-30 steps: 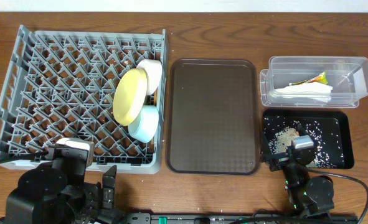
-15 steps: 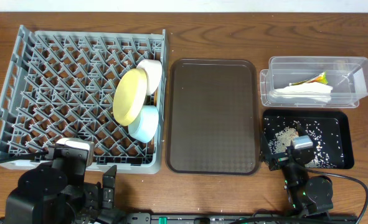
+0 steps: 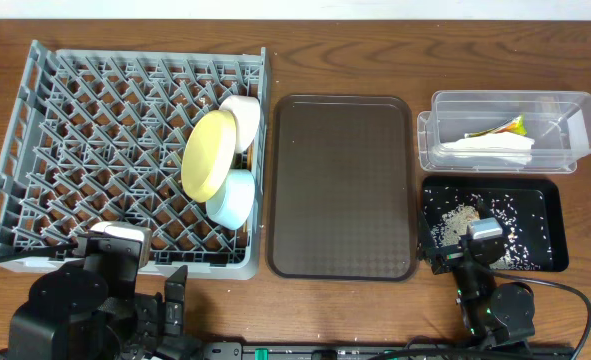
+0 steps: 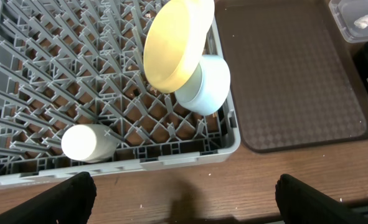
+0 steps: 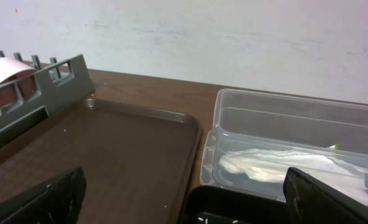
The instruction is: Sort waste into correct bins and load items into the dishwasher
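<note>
While both arms are held up at the near edge of the counter, the left claw stands wide with nothing between its fingers, which show only as dark tips in the bottom corners of the left wrist view. Just ahead of it lies the front rim of the grey dish rack. Further ahead and a little to its right, the yellow plate stands on edge among the pegs, tilted. The blue bowl rests against the plate's near side and the white bowl against its far side, all three close to the rack's right wall. The right claw is wide too and grips nothing. The black tray lies just in front of and partly under it, with rice scraps scattered over the tray's floor. Beyond that tray, ahead of the right claw, sits the clear tub, and inside it lie the white napkin and the green-yellow wrapper. Ahead and to the left of the right claw, between rack and tub, is the brown serving tray. I cannot make out the chopsticks for certain.
</note>
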Controlling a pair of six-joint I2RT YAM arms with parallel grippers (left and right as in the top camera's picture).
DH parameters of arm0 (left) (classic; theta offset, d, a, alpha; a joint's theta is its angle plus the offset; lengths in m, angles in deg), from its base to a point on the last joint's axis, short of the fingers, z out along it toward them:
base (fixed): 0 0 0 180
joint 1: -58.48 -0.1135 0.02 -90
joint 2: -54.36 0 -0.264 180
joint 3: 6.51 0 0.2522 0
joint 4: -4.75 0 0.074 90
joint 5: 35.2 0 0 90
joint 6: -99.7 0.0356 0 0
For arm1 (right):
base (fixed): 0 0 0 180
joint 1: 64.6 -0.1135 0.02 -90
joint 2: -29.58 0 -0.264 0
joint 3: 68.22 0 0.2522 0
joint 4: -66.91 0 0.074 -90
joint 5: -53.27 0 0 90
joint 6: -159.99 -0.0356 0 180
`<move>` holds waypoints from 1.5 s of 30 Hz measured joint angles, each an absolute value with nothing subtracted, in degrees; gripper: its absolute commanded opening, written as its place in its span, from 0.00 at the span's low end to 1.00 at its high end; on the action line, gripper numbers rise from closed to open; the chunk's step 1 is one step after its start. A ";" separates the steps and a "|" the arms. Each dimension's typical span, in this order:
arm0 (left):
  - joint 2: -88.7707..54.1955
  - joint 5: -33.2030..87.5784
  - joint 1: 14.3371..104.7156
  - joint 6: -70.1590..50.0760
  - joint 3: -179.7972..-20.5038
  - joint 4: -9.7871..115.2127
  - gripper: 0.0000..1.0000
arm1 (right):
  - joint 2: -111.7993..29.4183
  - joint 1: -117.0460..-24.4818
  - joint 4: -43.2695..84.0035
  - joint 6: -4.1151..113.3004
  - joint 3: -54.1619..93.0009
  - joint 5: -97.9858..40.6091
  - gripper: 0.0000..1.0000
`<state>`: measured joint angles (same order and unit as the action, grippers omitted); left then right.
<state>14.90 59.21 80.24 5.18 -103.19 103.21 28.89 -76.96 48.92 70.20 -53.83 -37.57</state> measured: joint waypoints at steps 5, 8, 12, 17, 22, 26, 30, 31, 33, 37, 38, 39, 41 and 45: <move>14.90 59.21 80.24 5.18 -103.19 103.21 0.95 | 28.89 -76.96 48.92 70.20 -53.83 -37.57 0.99; 14.90 59.21 80.24 5.18 -103.19 103.21 0.95 | 28.89 -76.96 48.92 70.20 -53.83 -37.57 0.99; 14.90 59.21 80.24 5.18 -103.19 103.21 0.95 | 28.89 -76.96 48.92 70.20 -53.83 -37.57 0.99; 14.90 59.19 79.95 5.18 -103.17 103.21 0.95 | 28.89 -76.96 48.92 70.20 -53.83 -37.57 0.99; 15.57 58.99 74.12 5.18 -101.68 96.59 0.95 | 28.89 -76.96 48.94 70.20 -53.83 -37.57 0.99; 16.62 58.12 66.47 5.18 -97.66 84.74 0.95 | 28.89 -76.96 48.97 70.20 -53.86 -37.57 0.99; 18.22 57.24 62.20 5.18 -91.06 72.50 0.95 | 28.89 -76.96 49.01 70.20 -53.88 -37.57 0.99; 18.96 57.00 61.94 5.20 -88.94 69.05 0.95 | 28.89 -76.96 48.99 70.20 -53.90 -37.57 0.99; 21.02 56.41 61.88 5.20 -83.76 61.86 0.95 | 28.89 -76.96 49.03 70.20 -53.90 -37.57 0.99; 26.11 56.17 61.85 5.20 -72.37 48.94 0.95 | 28.89 -76.96 49.08 70.20 -53.92 -37.57 0.99; 27.36 56.15 61.85 5.20 -69.29 45.62 0.95 | 28.89 -76.96 49.08 70.20 -53.92 -37.57 0.99; 28.54 56.13 61.83 5.20 -66.05 42.04 0.95 | 28.89 -76.96 49.10 70.20 -53.92 -37.57 0.99; 30.81 55.97 61.85 5.18 -59.54 35.76 0.95 | 28.89 -76.96 49.08 70.20 -53.94 -37.55 0.99; 35.73 55.97 61.83 5.20 -47.26 22.89 0.95 | 28.89 -76.96 49.12 70.20 -53.94 -37.57 0.99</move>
<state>35.73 55.97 61.83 5.20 -47.26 22.89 28.89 -76.96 49.12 70.20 -53.94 -37.57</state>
